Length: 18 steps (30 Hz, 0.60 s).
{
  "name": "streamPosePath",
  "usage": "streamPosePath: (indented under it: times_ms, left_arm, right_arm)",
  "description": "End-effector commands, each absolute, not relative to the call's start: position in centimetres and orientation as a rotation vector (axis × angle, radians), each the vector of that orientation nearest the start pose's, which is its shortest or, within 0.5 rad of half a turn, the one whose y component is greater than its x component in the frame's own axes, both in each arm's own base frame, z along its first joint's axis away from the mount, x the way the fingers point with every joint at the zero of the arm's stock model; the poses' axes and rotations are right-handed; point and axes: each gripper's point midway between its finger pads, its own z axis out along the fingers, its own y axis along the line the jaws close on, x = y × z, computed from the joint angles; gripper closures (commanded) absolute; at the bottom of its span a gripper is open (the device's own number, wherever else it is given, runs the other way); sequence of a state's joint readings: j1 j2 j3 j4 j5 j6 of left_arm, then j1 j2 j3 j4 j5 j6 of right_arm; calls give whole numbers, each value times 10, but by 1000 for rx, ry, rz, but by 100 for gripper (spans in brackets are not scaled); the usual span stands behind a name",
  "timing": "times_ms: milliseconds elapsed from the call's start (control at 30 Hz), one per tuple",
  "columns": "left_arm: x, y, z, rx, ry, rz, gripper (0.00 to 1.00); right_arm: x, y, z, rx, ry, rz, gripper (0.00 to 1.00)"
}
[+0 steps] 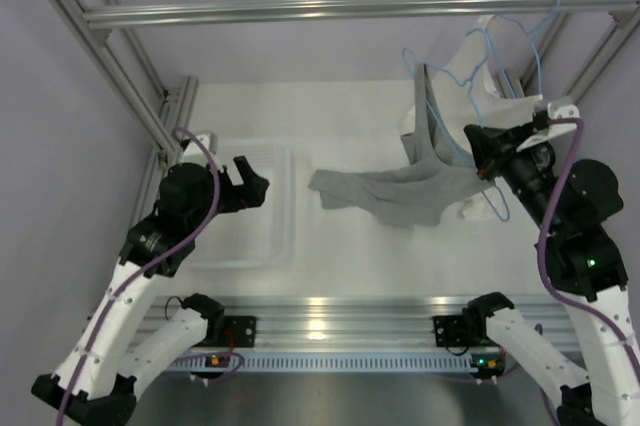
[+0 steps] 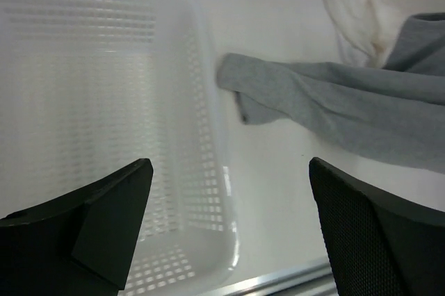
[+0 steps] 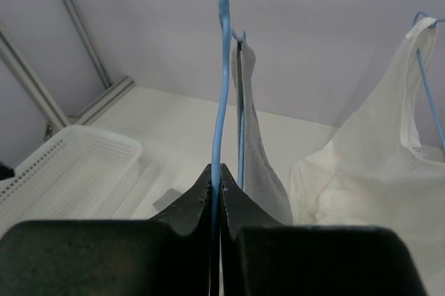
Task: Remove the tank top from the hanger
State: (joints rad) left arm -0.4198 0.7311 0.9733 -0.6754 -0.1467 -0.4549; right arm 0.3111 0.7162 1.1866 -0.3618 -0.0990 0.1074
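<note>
Wire of the hanger [image 3: 222, 67] is clamped in the right hand [image 3: 220, 171]; the left hand [image 2: 229, 171] gapes empty above the basket [image 2: 201, 67]. The tank top's [image 1: 400, 191] straps are unclear.

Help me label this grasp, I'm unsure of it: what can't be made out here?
- Right wrist: lower part of the thin light-blue wire hanger, hidden by the shut right claw.
- Top view: whether the grey knit tank top is off the hanger; wires overlap, too small.
- Left wrist: white translucent garment, cut by the top edge.
</note>
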Motion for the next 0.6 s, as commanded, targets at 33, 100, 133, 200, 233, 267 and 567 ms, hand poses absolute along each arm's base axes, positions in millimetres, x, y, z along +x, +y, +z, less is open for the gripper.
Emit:
streamPosePath:
  times_ms: [33, 100, 133, 200, 233, 267, 567]
  left_arm:
    - [244, -214, 335, 132, 1842, -1010, 1]
    - [243, -247, 354, 225, 1782, -1078, 1]
    - [254, -270, 353, 283, 1766, -1069, 1]
    - [252, -312, 361, 413, 1726, -1079, 1]
    - [253, -323, 366, 434, 1701, -1078, 1]
    - [256, -334, 376, 438, 1647, -1081, 1]
    - [254, -368, 427, 513, 1346, -1123, 6]
  right_arm:
    - [201, 104, 446, -290, 1388, 495, 100]
    - [191, 108, 447, -306, 1374, 533, 100]
    - [183, 114, 449, -329, 1364, 578, 100]
    - [171, 119, 454, -358, 1344, 621, 100]
    - [163, 123, 457, -377, 1338, 657, 100]
    - [160, 124, 458, -383, 1339, 671, 100]
    - [144, 128, 462, -394, 1351, 733, 100]
